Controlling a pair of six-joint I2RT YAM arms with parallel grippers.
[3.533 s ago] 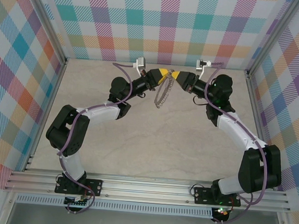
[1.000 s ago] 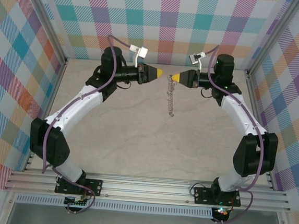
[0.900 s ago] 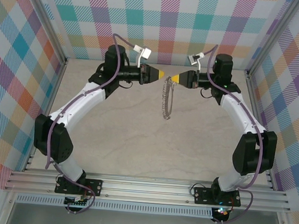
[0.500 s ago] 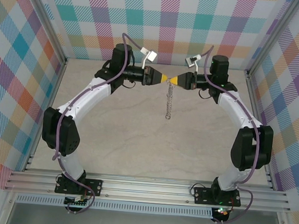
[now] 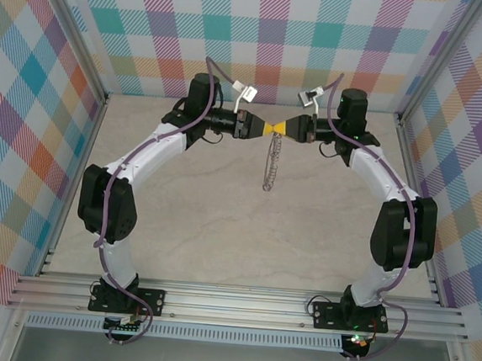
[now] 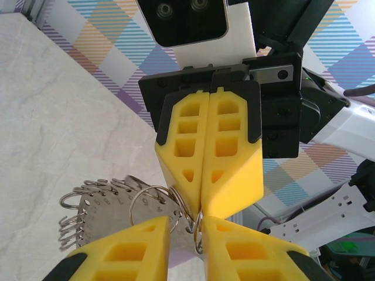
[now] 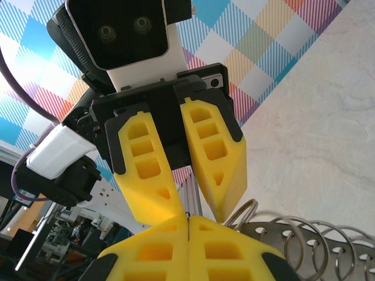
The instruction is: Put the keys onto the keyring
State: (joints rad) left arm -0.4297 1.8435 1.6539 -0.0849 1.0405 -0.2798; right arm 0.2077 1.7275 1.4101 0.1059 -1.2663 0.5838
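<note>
Threading is in hand: the right gripper [image 5: 280, 128], jaws shut on the keyring [image 5: 269, 164], is dangling it over the tabletop [image 5: 220, 229] at 12 o'clock. The left gripper [image 5: 264, 128], jaws slightly parted, contents unclear, is hovering at 12 o'clock too, probably needing fine alignment next.

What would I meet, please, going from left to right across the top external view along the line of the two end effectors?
left wrist camera → left end effector → keyring, hanging below the meeting tips → right end effector → right wrist camera
</note>
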